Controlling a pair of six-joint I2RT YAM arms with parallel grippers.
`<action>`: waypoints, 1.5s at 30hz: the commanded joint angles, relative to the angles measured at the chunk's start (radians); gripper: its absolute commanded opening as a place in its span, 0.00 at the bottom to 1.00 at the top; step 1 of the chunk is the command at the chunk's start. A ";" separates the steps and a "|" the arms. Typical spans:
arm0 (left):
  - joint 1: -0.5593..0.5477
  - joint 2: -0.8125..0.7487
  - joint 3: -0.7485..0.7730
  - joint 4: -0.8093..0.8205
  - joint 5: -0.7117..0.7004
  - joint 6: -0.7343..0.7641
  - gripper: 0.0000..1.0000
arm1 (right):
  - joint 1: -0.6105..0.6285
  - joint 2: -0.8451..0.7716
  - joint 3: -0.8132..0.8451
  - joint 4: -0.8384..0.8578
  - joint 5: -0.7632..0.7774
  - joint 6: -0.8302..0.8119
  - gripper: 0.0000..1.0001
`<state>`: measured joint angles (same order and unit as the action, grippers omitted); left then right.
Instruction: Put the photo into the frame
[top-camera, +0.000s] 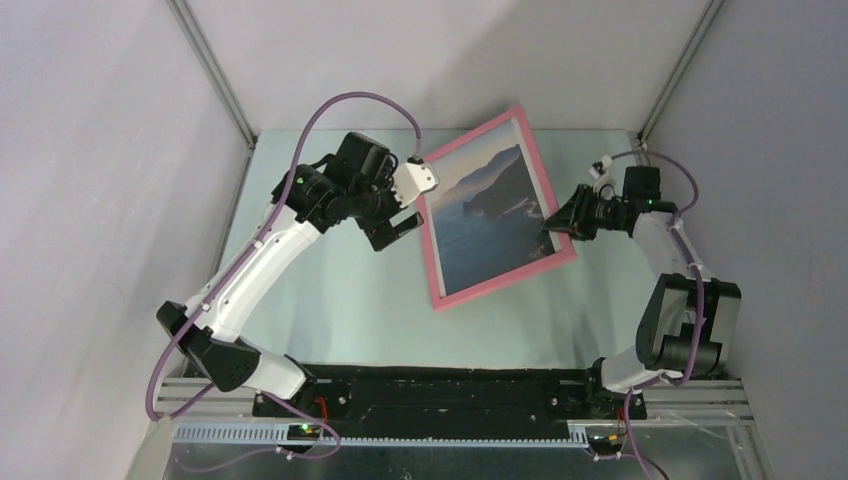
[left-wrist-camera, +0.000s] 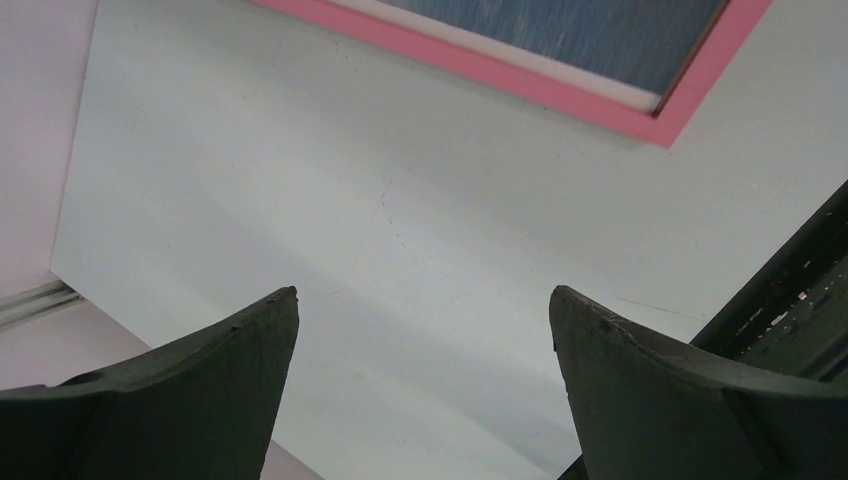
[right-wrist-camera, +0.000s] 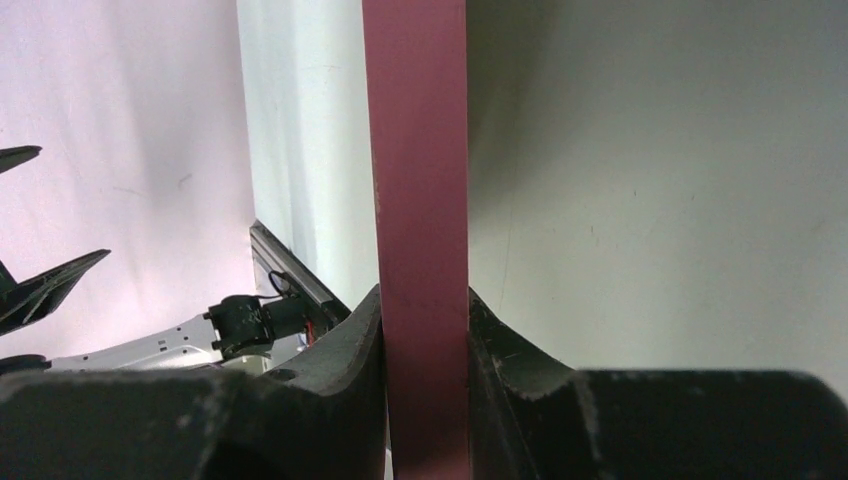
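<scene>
The right gripper is pinching the thin pink rectangular frame, glossy blue seascape photo inside; the left gripper is gaping wide just beside it.

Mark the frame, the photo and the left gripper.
frame (top-camera: 505, 277): top external view, lower pink rail.
photo (top-camera: 495, 215): top external view, seascape centre.
left gripper (left-wrist-camera: 423, 295): left wrist view, midway between open jaws.

frame: pink, thin-railed, skewed, far-centre | photo: blue seascape, dark cliffs, face up, inside frame
</scene>
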<state>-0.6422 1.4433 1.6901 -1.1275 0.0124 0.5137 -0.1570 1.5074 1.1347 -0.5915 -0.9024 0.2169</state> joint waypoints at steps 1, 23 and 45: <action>0.011 -0.020 -0.018 0.044 0.016 -0.023 1.00 | 0.005 -0.066 -0.156 0.247 -0.008 0.102 0.06; 0.013 0.037 -0.084 0.098 0.007 -0.039 1.00 | 0.008 0.027 -0.509 0.694 -0.024 0.187 0.63; 0.013 0.023 -0.133 0.132 0.003 -0.035 1.00 | -0.013 -0.061 -0.509 0.521 0.210 0.089 0.93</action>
<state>-0.6357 1.4887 1.5669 -1.0248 0.0113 0.4957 -0.1627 1.5112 0.6117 -0.0288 -0.7586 0.3412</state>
